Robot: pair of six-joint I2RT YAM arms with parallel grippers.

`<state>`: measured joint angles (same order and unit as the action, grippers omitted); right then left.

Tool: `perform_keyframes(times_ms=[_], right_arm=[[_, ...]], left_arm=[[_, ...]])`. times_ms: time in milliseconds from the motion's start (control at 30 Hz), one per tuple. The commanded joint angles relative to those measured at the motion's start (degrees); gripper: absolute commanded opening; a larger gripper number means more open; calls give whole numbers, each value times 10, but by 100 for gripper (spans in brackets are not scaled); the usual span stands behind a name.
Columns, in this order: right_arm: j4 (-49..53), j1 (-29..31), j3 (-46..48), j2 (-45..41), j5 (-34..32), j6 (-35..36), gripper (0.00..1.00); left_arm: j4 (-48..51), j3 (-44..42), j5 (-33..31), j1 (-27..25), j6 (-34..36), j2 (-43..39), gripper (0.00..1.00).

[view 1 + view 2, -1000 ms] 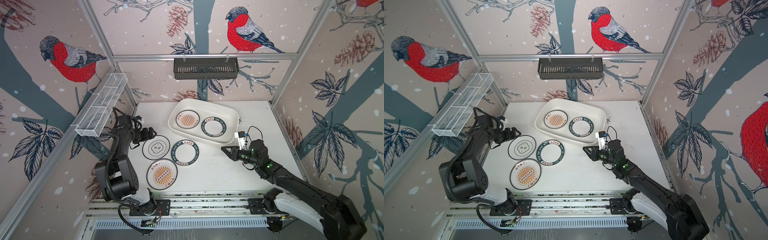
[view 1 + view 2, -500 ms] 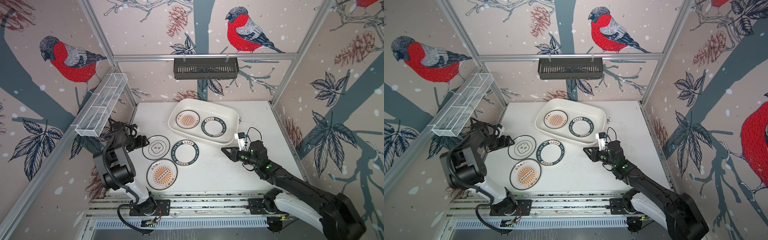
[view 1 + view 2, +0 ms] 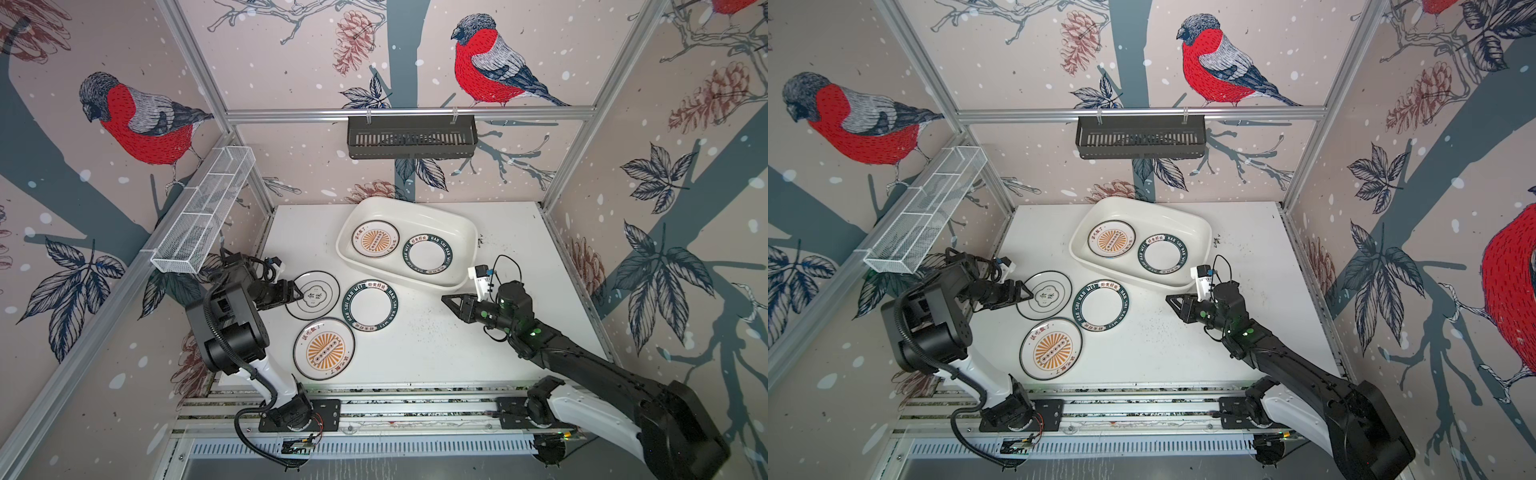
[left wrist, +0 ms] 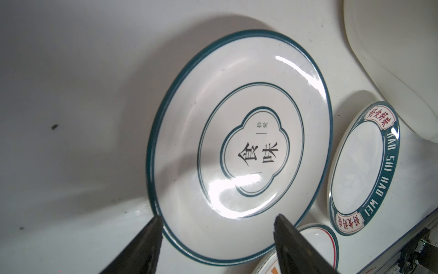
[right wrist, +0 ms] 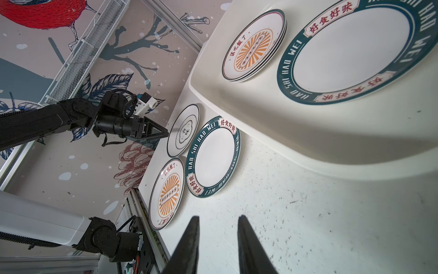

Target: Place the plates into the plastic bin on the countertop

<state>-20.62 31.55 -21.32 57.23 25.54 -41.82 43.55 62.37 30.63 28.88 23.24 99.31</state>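
Straddling the near rim of the emblem plate (image 4: pixel 239 142) with the left gripper (image 4: pixel 218 216), with jaws parted and nothing pinched yet: one finger outside the edge over the countertop (image 3: pixel 436 345), one over the plate's well. Likely lined up that way to nip the thin raised lip, for want of any other hold on a flat plate. Held low and pointing mostly down in both top views, probably to get a finger under that lip.

Parked with the right gripper (image 5: pixel 218 217) above bare countertop just beside the bin (image 3: pixel 419 210), with jaws narrowly apart and empty; seemingly clear of the other's reach.

Lying flat outside the bin, close together: the emblem plate, a green-lettered plate (image 3: pixel 371 305) and a sunburst plate (image 3: pixel 324 349). Already inside, side by side: a sunburst stack (image 3: pixel 375 245) and a green-rimmed plate (image 3: pixel 428 258).

No telling contact between the outer finger and the countertop or rim. Cut off at the frame edge in the left wrist view: most of the sunburst plate, and all of the bin but one wall. Unclear count in the stack, roughly three edges in the right wrist view. Cropped there too: the green-rimmed plate
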Motion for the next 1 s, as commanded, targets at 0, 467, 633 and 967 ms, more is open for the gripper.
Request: perform_keyframes(times_ms=[0, 467, 633, 967], right_arm=[[-23, 1, 1, 4, 3, -1, 30], [-39, 1, -8, 37, 14, -5, 29], [-44, 1, -14, 49, 18, -4, 29], [-46, 1, -9, 44, 18, -4, 29]], left_arm=[[8, -5, 24, 1, 20, 4, 73], [-11, -18, 36, 17, 20, -4, 65], [-5, -2, 46, 17, 21, -24, 68], [-37, -45, 3, 27, -8, -77, 71]])
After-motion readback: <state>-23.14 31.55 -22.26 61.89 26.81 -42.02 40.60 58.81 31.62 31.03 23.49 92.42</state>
